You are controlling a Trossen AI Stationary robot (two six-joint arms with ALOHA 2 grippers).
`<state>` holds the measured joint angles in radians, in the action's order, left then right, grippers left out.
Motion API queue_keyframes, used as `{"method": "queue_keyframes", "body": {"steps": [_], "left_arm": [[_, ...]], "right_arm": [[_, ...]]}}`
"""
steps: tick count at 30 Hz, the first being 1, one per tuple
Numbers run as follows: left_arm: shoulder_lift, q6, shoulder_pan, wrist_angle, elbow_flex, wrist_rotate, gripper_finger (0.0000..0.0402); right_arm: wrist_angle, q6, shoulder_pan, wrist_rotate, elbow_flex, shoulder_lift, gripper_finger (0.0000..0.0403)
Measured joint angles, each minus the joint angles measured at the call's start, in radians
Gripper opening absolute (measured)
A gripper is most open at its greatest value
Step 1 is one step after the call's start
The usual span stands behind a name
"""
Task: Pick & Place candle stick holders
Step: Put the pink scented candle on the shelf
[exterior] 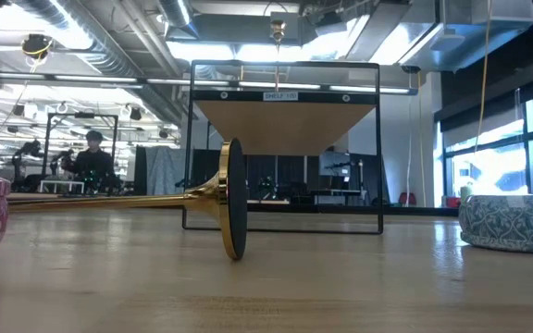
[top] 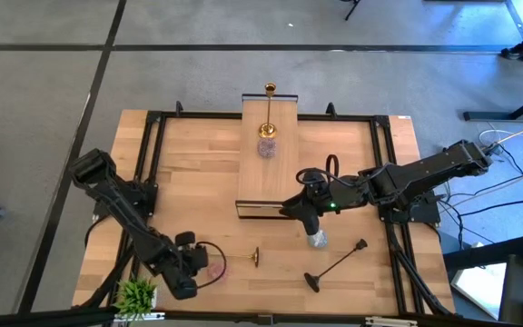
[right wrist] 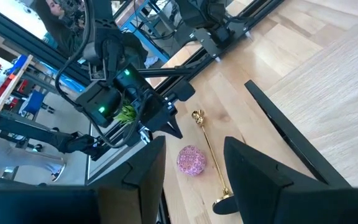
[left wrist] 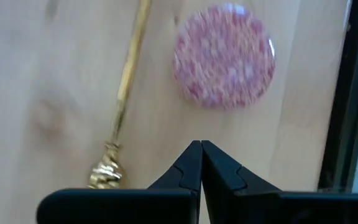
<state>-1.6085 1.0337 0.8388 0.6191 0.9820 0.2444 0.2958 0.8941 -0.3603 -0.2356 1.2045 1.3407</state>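
left hand pressed together at lower left of the high view, pink cup just right of it with the gold stem lying left-right beyond; right hand half spread above the blue cup, nearer that.

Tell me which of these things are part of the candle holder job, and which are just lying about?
Job things:
gold holder lying flat
upright gold holder
black holder
pink cup
blue cup
purplish cup

Lying about:
potted plant
wooden plank
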Motion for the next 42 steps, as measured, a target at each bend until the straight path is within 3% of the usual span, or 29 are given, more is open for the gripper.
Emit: {"method": "queue_keyframes", "body": {"steps": [6, 12, 29, 35, 42], "left_arm": [[0.001, -0.079, -0.039, 0.073, 0.075, 0.015, 0.0002], [0.001, -0.150, -0.067, 0.091, 0.079, -0.085, 0.0014], [0.001, -0.052, -0.111, 0.074, 0.079, -0.141, 0.0218], [0.001, -0.089, -0.111, 0.011, 0.079, -0.139, 0.0256], [0.001, -0.236, -0.111, -0.082, 0.079, -0.110, 0.0281]], "right_arm": [[0.000, 0.000, 0.000, 0.000, 0.000, 0.000, 0.0167], [0.000, -0.009, 0.000, 0.001, 0.000, 0.000, 0.0167], [0.018, -0.019, -0.002, 0.003, 0.000, 0.000, 0.0167], [0.019, -0.019, -0.002, 0.003, 0.000, 0.000, 0.0167], [0.022, -0.019, -0.002, 0.003, 0.000, 0.000, 0.0167]]}}
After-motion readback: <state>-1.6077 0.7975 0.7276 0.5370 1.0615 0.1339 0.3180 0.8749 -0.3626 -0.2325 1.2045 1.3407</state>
